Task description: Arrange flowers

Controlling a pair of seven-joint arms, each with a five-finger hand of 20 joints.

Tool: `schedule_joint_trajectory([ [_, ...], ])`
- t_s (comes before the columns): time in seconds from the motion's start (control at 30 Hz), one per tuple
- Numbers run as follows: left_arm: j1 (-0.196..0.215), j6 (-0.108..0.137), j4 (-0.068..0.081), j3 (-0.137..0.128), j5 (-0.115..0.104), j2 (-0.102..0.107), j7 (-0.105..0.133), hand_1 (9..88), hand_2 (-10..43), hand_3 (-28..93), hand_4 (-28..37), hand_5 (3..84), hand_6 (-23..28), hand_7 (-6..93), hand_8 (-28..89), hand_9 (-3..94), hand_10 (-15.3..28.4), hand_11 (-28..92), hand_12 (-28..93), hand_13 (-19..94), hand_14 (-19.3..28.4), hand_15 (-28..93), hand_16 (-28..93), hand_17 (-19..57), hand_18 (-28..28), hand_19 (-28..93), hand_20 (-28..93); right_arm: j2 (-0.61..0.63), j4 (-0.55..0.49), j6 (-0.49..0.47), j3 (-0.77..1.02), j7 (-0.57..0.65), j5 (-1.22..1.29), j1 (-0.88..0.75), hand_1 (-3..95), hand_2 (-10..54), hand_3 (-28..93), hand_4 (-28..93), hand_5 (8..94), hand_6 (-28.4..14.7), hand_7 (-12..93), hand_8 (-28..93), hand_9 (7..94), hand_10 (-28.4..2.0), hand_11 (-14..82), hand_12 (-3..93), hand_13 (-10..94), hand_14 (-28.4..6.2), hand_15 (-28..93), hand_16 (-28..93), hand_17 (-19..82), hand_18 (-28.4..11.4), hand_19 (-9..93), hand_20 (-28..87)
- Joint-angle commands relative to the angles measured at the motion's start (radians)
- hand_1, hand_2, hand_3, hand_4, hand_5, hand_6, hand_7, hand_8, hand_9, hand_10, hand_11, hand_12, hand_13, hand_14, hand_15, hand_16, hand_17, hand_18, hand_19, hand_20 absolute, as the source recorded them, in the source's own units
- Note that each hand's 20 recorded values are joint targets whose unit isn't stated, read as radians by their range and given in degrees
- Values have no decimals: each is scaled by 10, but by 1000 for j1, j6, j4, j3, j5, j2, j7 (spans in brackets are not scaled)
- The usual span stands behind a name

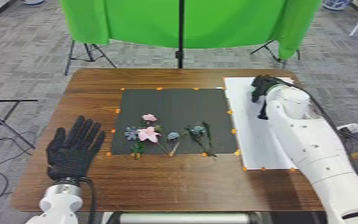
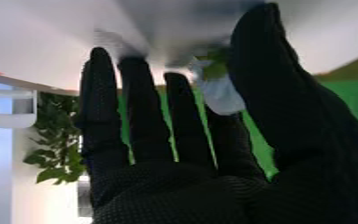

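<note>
Black-gloved, the left hand (image 1: pixel 72 152) is over the near left of the brown bench (image 1: pixel 158 187), its fingers open and straight. Farther in, on a dark mat (image 1: pixel 171 105), lie the flowers: a large pink bloom (image 1: pixel 149 133) beside a blue one (image 1: pixel 131 134), two pale-blue stems (image 1: pixel 173 135) to their right, and a smaller pink bloom (image 1: pixel 149 117) just beyond. The right hand (image 1: pixel 269 85) is over the far part of a white sheet (image 1: pixel 262 145), fingers extended — a white-and-green thing (image 2: pixel 222 95) shows between them and the thumb, though I cannot tell whether they touch it. Green cloth (image 1: pixel 229 22) hangs past the bench.
</note>
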Motion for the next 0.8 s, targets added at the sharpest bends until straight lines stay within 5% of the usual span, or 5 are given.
schedule_joint_trajectory([
  [0.03,4,1,9,11,-5,-3,-7,260,170,760,-283,470,98,115,-98,397,148,219,88,291,157,356,-82,-82,139,362,121,-32,16,62,-33,7,1,-31,559,-95,633,-283,528,0,207,-162,547,-117,160,132,540,-98,380,142,246,-206,765,282],
  [0.1,2,4,9,10,-9,-4,-9,270,155,761,-283,470,99,116,-97,398,148,220,89,291,157,357,-82,-82,139,362,121,-29,11,63,-34,-19,-24,-42,526,-95,739,-283,624,15,226,-167,650,-109,183,146,592,-86,386,154,254,-201,766,287],
  [0.27,5,5,6,4,-12,-3,-7,273,154,756,-283,472,100,116,-97,398,149,221,89,291,157,359,-82,-82,139,362,122,14,-58,103,-53,-13,35,-72,598,-95,675,-283,759,22,333,-57,857,-91,78,347,686,-59,321,361,277,-200,775,325],
  [0.6,33,7,-2,-24,-9,7,-6,264,167,757,-283,471,100,116,-98,399,149,221,88,291,157,359,-83,-81,139,362,122,65,-445,135,-34,-34,119,-254,597,-95,701,-283,769,18,336,-56,864,-94,74,363,695,-55,320,378,282,-203,784,333],
  [0.8,36,-7,4,-46,-4,8,-2,252,166,758,-283,464,97,115,-97,393,150,216,87,287,156,353,-84,-83,139,363,123,78,-588,53,-44,-67,114,-362,585,-95,699,-283,762,11,325,-49,854,-99,70,360,687,-61,323,376,281,-207,789,337],
])
